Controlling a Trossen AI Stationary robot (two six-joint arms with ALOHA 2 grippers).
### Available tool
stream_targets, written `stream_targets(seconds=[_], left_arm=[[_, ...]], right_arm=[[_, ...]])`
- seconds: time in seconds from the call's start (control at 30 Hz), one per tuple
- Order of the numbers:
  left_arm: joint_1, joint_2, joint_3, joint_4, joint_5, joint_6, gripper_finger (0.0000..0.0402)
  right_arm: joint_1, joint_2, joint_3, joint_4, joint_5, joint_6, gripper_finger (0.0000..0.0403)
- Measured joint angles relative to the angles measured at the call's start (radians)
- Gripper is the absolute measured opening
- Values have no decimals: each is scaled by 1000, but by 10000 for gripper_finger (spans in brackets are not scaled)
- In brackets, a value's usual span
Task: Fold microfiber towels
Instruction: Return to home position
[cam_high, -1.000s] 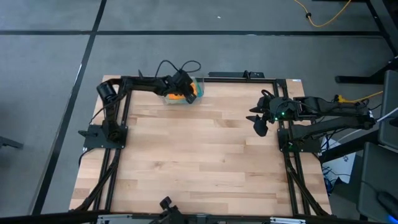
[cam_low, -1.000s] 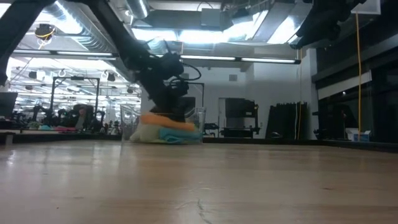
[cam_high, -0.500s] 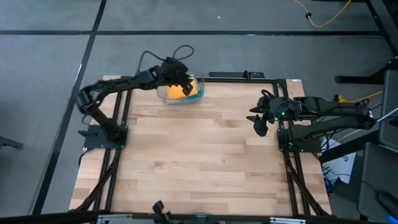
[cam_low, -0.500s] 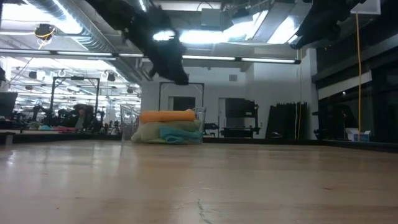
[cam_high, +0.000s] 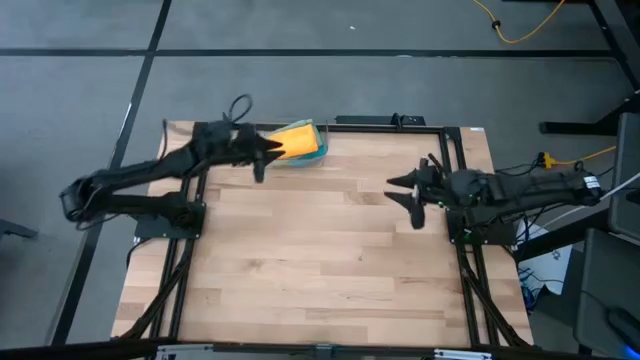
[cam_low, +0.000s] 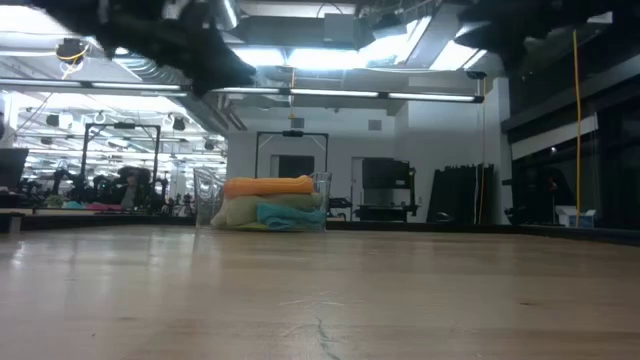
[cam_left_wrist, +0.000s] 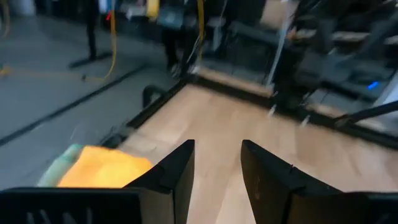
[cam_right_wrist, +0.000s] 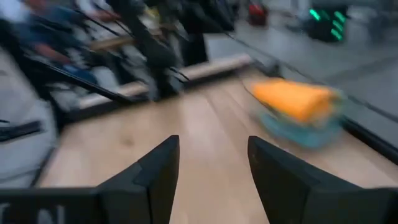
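We see a clear bin (cam_low: 207, 198) at the worktop's (cam_high: 330, 250) far edge, left of middle; a yellow cable (cam_high: 520, 32) lies on the floor (cam_high: 80, 90) beyond.

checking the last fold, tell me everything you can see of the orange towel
The orange towel is folded into a flat, soft-looking slab with rounded edges. It lies level on top of the pile in the clear bin at the far edge of the table, left of centre. It rests on a pale green towel and a teal towel. The left gripper hangs open beside it, not touching.
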Motion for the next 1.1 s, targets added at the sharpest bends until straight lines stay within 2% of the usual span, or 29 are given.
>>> stream_targets(seconds=[0.1,0.2,0.27,0.4,0.63,0.83,1.1], left_arm=[[-44,-90,-143,158,1,-37,124],[-81,-162,-249,257,-13,-45,124],[-97,-199,-308,278,-37,-48,124],[-120,-247,-374,293,-104,-50,124],[-122,-252,-417,251,-108,-49,124],[-122,-249,-429,245,-108,-44,124],[-122,-249,-429,246,-108,-44,124]], right_arm=[[1,-47,-81,107,-24,-69,193],[1,-94,-189,191,19,-133,193],[-2,-124,-259,249,20,-144,193],[-1,-188,-377,321,-47,-177,193],[-2,-282,-497,321,-13,-259,193],[-2,-299,-512,307,124,-503,193],[-2,-299,-512,307,131,-510,193]])
